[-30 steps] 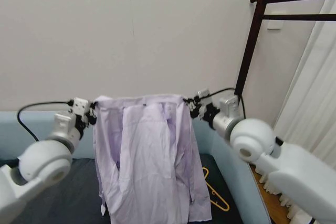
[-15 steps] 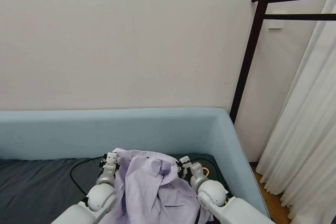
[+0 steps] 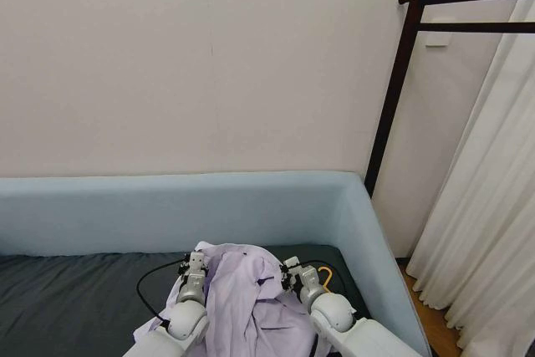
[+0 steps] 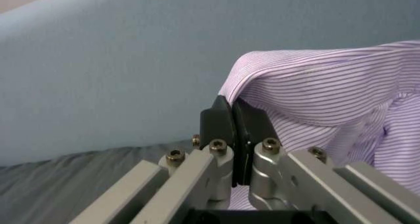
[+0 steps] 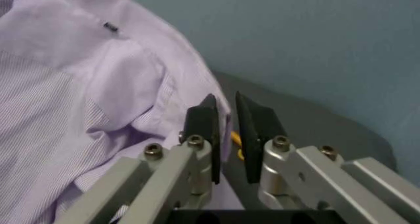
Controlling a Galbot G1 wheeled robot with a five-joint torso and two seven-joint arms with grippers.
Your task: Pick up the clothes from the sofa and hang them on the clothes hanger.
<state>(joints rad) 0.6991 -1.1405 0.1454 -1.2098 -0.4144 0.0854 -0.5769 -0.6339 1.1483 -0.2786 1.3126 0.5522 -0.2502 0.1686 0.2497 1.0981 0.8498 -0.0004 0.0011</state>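
A lilac striped shirt (image 3: 242,290) lies bunched on the dark sofa seat (image 3: 75,298), low in the head view. My left gripper (image 3: 196,262) is shut on one upper edge of it; in the left wrist view the shirt (image 4: 328,86) runs out from between the black fingertips (image 4: 222,121) of the left gripper (image 4: 231,117). My right gripper (image 3: 289,267) is opening at the other edge; the right gripper (image 5: 226,117) has a fold of the shirt (image 5: 98,86) beside its slightly parted pads. The dark wooden clothes rack (image 3: 393,98) stands at the right, beyond the sofa's end.
A yellow hanger (image 3: 324,274) lies on the seat just right of my right gripper. The pale blue sofa back (image 3: 167,211) and armrest (image 3: 372,248) enclose the seat. A white curtain (image 3: 493,206) hangs at the far right. A black cable (image 3: 155,277) loops beside my left arm.
A second ago the shirt hung spread high between both grippers. Both arms have since come down and closer together, and the shirt now sits crumpled on the seat.
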